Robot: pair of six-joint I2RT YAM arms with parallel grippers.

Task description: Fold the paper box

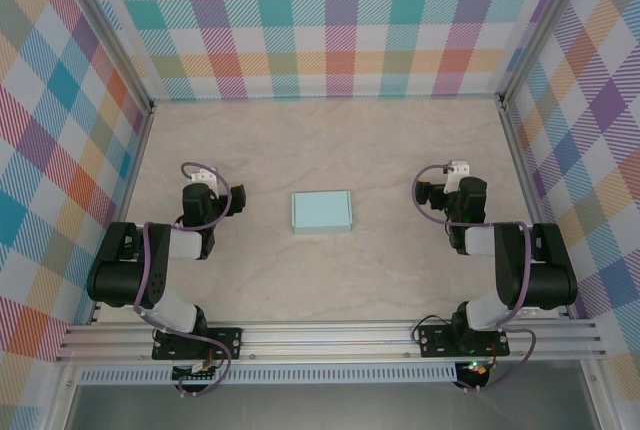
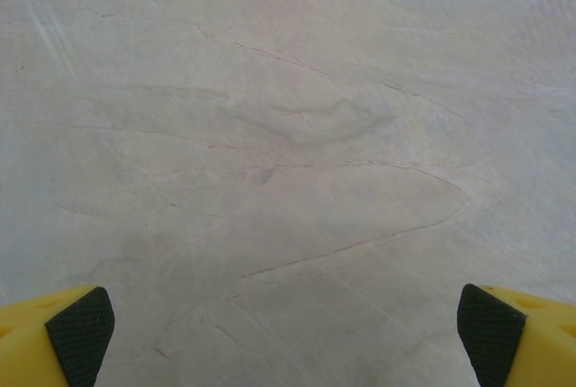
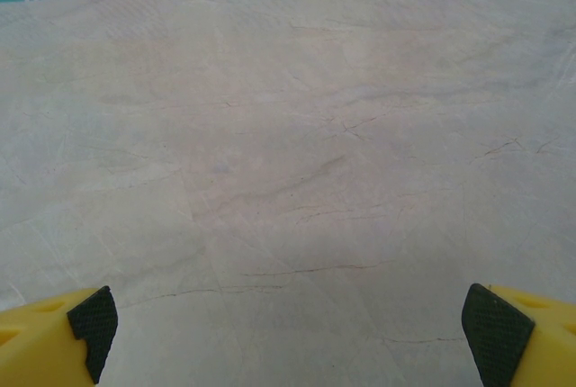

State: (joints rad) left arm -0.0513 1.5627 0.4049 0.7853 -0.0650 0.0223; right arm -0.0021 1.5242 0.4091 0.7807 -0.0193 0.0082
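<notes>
Walls (image 1: pixel 340 30): we see pastel plaid panels closing off the back and both sides of the cell.
Tabletop (image 1: pixel 330 140): a pale, marble-veined surface, matte, with a metal rail (image 1: pixel 330 335) along the near edge.
Arms: we have the left arm (image 1: pixel 150 270) and the right arm (image 1: pixel 520 270) folded back near their bases, one on either side of the middle.
Left gripper (image 1: pixel 203 176): jaws spread wide and holding nothing; from its wrist we see black pads (image 2: pixel 81 333) on yellow fingers over bare tabletop.
Right gripper (image 1: pixel 460 167): likewise wide apart and holding nothing, pointing toward the back wall.
Paper box (image 1: pixel 321 212): a pale aqua rectangle lying flat at the middle of the tabletop, between the two grippers and well apart from both. From above we cannot tell how far its flaps are folded.
Handling: we judge it very light, thin card. It should crease readily, crush under a hard squeeze, and probably skate on the smooth top if pushed from one side only.
Where to hold: we would pin one short edge with one gripper and pinch the opposite edge or a flap lightly with the other, keeping the pads off the middle panel.
</notes>
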